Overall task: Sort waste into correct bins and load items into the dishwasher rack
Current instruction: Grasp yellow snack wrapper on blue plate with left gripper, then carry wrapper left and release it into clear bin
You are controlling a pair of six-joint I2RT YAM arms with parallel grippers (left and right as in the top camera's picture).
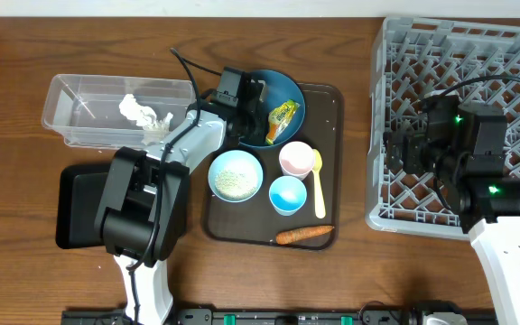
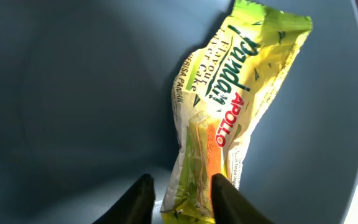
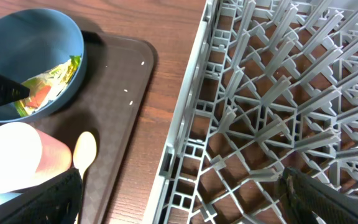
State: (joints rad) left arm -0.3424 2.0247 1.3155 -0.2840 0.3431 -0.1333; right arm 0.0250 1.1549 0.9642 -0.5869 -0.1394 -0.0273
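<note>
Wooden desk (image 1: 25, 271), brown grain, bearing: clear plastic tub (image 1: 66, 99) far left, black tray (image 1: 75, 212) nearer the robot (partly hidden), brown serving tray (image 1: 329, 117) centre, grey dishwasher rack (image 1: 395, 90) right.

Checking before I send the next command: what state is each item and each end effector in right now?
Wrapper: lying in dark blue bowl, left end effector straddling its end.
Tissue: in clear tub.
Rice: heaped in light-blue bowl.
Pink-rimmed cup: upright on brown tray.
Light-blue cup: upright on tray.
Spoon: flat on tray.
Carrot: on tray's near edge.
Rack: no dishes visible.
Right end effector: open, above rack.
</note>
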